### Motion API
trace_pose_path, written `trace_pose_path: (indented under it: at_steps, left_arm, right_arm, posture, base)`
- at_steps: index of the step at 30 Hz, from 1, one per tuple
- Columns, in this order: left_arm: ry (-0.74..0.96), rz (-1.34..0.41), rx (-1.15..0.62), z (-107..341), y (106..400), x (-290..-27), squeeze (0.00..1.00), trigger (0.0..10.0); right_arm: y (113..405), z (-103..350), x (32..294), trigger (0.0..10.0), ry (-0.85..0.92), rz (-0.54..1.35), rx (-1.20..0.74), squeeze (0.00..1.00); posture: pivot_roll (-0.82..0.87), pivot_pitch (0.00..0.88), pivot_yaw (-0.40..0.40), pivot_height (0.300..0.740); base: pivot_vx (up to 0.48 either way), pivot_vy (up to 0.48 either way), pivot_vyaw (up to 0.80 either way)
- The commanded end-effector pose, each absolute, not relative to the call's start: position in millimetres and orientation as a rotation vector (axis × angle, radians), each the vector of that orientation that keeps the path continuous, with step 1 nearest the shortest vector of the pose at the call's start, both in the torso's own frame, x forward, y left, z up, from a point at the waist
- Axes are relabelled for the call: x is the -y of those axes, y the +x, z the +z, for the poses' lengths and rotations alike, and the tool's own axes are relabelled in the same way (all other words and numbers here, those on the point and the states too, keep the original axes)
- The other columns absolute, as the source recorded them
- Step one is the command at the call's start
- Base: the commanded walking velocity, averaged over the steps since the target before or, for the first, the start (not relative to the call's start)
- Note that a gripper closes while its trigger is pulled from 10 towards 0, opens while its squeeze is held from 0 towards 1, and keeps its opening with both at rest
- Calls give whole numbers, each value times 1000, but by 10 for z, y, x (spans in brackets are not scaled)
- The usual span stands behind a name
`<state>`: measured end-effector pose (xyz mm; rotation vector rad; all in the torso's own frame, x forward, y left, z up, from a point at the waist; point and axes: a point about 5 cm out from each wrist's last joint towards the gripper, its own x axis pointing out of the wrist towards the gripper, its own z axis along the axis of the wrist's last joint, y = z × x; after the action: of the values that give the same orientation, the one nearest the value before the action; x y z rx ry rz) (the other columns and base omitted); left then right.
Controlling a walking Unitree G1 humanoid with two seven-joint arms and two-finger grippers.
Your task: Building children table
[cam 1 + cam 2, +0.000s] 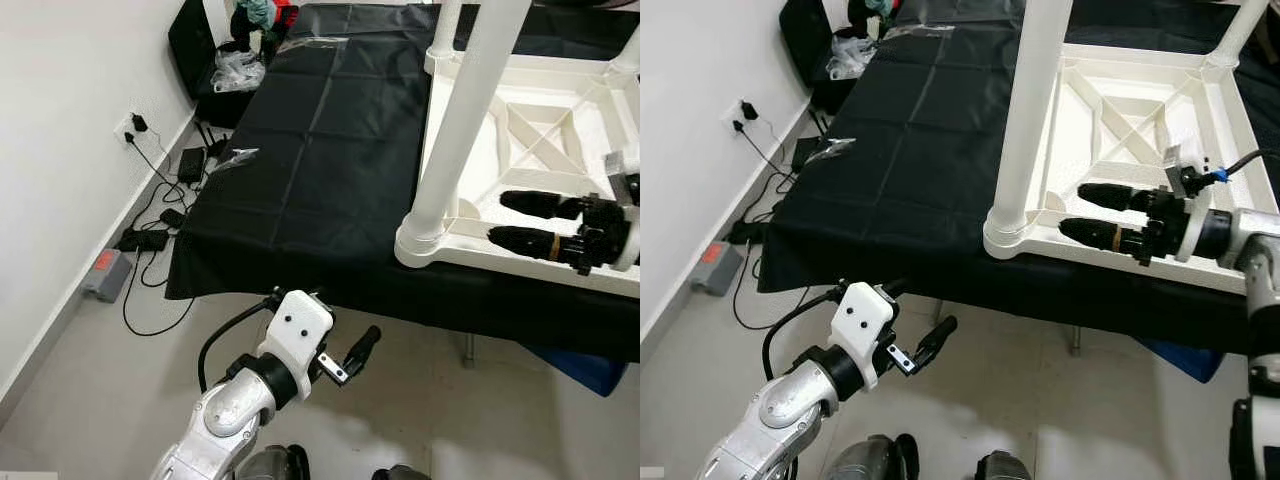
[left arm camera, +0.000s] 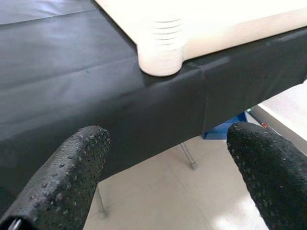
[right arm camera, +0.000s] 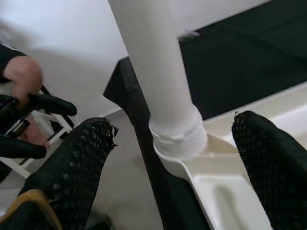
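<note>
A white children's table [image 1: 470, 258] lies upside down on a black cloth [image 1: 310, 150], its ribbed underside facing up. One white leg [image 1: 462, 110] stands upright in the near left corner socket [image 3: 178, 143]. My right gripper [image 1: 498, 218] hovers open over the underside, its fingers [image 3: 81, 158] pointing at the foot of that leg and not touching it. My left gripper [image 1: 325, 318] hangs open below the cloth's front edge, with its fingers [image 2: 72, 167] empty and the corner socket [image 2: 160, 48] seen from outside.
More white legs stand at the far corners [image 1: 445, 25]. Cables and power bricks [image 1: 150, 235] lie on the floor by the left wall. Black bags [image 1: 215, 50] sit at the back. A blue object [image 1: 585, 365] lies under the table. A person's hand [image 3: 21, 74] is nearby.
</note>
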<state>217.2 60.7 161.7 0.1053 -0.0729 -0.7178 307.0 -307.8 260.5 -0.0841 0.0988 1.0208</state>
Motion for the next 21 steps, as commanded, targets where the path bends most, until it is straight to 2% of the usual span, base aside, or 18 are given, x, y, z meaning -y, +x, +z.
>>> trace_pose_path:
  at_steps: [1,7,21]
  left_arm:
    - [111,-730,74,1607,2135,-592,0,10000]
    - [115,-741,79,1599,2103,-571,0,10000]
    - [105,-746,135,1739,2126,-515,0,10000]
  right_arm:
    - [3087,2615,3018,10000,-81,1054,-84,0]
    - [3202,2763,2845,10000,-50,1098,18,0]
    - [3333,2899,2605,10000,-42,1187,80,0]
  posture:
    - [154,182,3,740]
    - [155,176,4,740]
    - [158,189,-8,740]
  base:
    - [0,0,0]
    - [0,0,0]
    - [0,0,0]
